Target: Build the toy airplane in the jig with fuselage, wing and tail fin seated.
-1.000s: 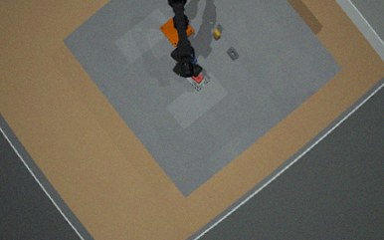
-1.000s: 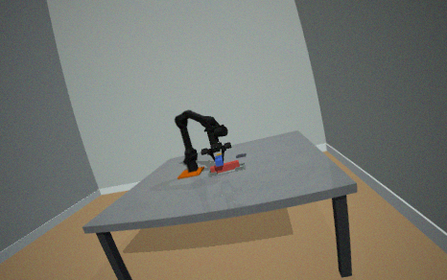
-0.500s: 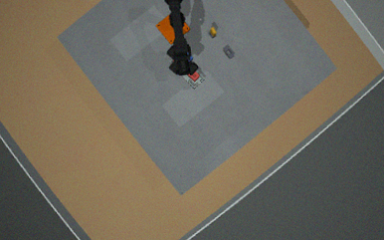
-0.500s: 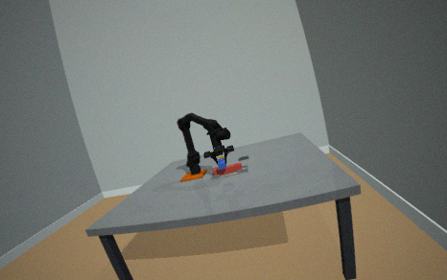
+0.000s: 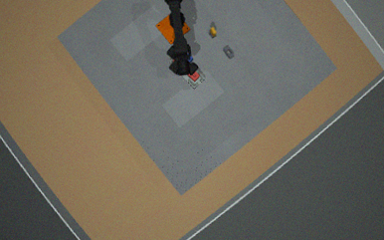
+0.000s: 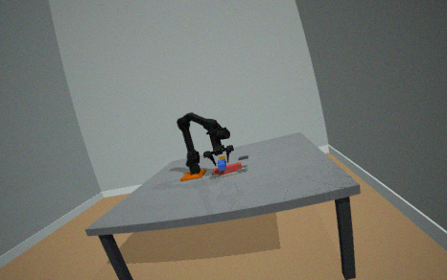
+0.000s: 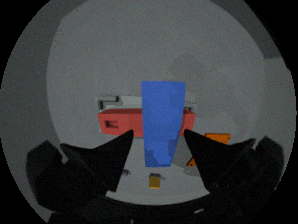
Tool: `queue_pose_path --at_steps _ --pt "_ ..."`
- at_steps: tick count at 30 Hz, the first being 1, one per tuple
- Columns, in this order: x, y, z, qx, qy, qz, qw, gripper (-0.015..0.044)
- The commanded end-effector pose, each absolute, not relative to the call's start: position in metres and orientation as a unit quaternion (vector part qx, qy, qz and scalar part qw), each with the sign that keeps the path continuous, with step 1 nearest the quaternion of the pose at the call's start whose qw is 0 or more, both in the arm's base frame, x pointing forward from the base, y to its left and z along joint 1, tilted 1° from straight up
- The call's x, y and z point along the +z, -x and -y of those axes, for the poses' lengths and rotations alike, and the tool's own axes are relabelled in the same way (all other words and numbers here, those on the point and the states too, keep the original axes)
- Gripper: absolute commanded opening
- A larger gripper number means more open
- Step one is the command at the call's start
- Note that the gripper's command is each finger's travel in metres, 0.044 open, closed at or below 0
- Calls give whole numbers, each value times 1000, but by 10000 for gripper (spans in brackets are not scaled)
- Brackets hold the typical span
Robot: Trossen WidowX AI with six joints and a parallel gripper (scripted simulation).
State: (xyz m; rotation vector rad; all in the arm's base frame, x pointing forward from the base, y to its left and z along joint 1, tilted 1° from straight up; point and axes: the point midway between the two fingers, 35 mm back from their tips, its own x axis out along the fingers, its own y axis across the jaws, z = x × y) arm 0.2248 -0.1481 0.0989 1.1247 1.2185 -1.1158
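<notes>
In the wrist view the gripper (image 7: 157, 152) fills the near foreground, its two dark fingers spread wide apart, released, with open gaps on both sides of the blue wing (image 7: 161, 123). The wing is a flat, plain blue slab, seen here as a tall rectangle with straight edges, slightly narrower toward its lower end. It stands between the fingers without touching either of them.

Just behind the wing lies the red fuselage (image 7: 120, 121), a long low block running left to right, with a small dark slot on its left part. The wing crosses it right of the middle. The fuselage rests in the pale grey cradle (image 7: 107, 103), whose rim shows along its far edge. Whether the wing's tab is fully down in the socket is hard to judge at this sharpness; it appears to sit on top of the fuselage.

From the exterior camera the wing (image 6: 222, 164) shows as a small blue block standing on the left end of the red fuselage (image 6: 232, 168), under the gripper (image 6: 218, 154).

Farther off on the grey table (image 5: 269, 114), to the right of the arm in the top view, a small yellow piece (image 5: 213, 31) and a small grey piece (image 5: 228, 52) lie apart from each other and well clear of the cradle. The arm's orange base plate (image 5: 165, 27) sits at the far end.
</notes>
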Motion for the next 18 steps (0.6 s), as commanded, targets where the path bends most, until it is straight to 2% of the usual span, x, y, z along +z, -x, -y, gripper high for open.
queue_pose_path --at_steps 1,7,14,18 --pt "99 -225 148 -470 -473 -513 541 440" --pt "101 -225 148 -470 -473 -513 541 440" --pt "176 -223 147 -470 -476 -512 539 440" --pt "184 -225 149 -470 -476 -512 539 440"
